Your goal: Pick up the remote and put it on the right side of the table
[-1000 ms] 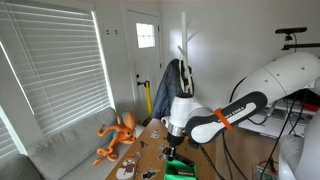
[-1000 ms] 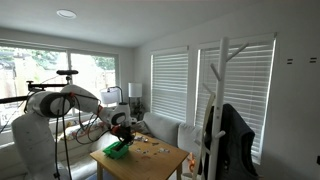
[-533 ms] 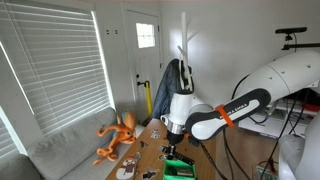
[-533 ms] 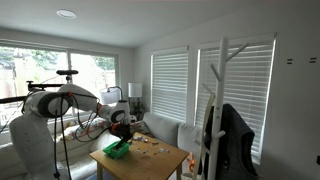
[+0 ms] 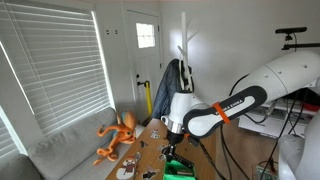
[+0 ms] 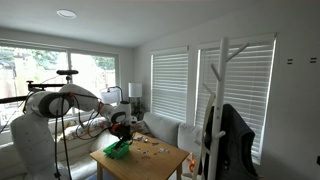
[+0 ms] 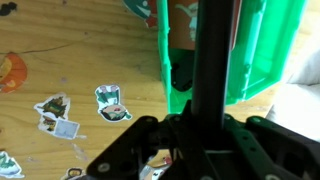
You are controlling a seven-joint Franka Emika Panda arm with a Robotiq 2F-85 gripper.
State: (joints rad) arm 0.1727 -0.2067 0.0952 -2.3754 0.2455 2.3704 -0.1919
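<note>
In the wrist view my gripper [image 7: 212,125] is shut on a long black remote [image 7: 213,50], which sticks out straight ahead between the jaws. Under it is a green plastic bin [image 7: 255,60] that stands on the light-brown wooden table [image 7: 70,40]. In both exterior views the gripper [image 5: 170,150] [image 6: 122,134] hangs just above the green bin [image 5: 178,167] [image 6: 118,149] at one end of the table [image 5: 150,135] [image 6: 155,160]. The remote can just be made out in one of them.
Several picture stickers [image 7: 112,102] and an orange round item [image 7: 8,72] lie on the tabletop beside the bin. An orange plush toy [image 5: 118,135] sits on the grey sofa [image 5: 60,150]. A white coat rack [image 6: 222,100] stands past the table's far end.
The arm's elbow has shifted slightly. The gripper stays over the green bin, still holding the remote.
</note>
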